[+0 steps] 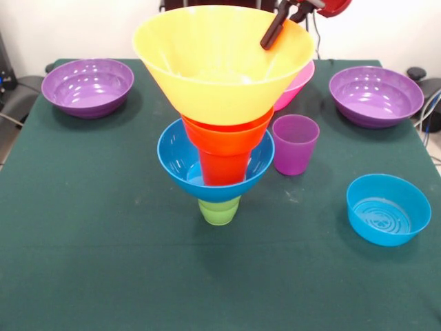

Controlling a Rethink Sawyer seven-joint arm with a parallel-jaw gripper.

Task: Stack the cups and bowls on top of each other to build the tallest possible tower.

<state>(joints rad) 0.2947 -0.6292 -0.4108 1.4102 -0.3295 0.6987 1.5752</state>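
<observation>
Bright even overhead light, glare spots on purple bowls [87, 85], soft shadows on green cloth [103, 241], claw [275, 31] slightly blurred

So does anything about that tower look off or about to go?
Yes. The tower is top-heavy: the wide yellow bowl sits highest, above the small orange bowl, orange cup and blue bowl, all resting on one narrow green cup. The gripper reaches into the yellow bowl. Nothing is spilled.

Pink bowl [301, 84]: we see only its rim at three o'clock of the yellow-orange bowl [220, 62]; gripper [275, 31] cut off at twelve o'clock.
</observation>
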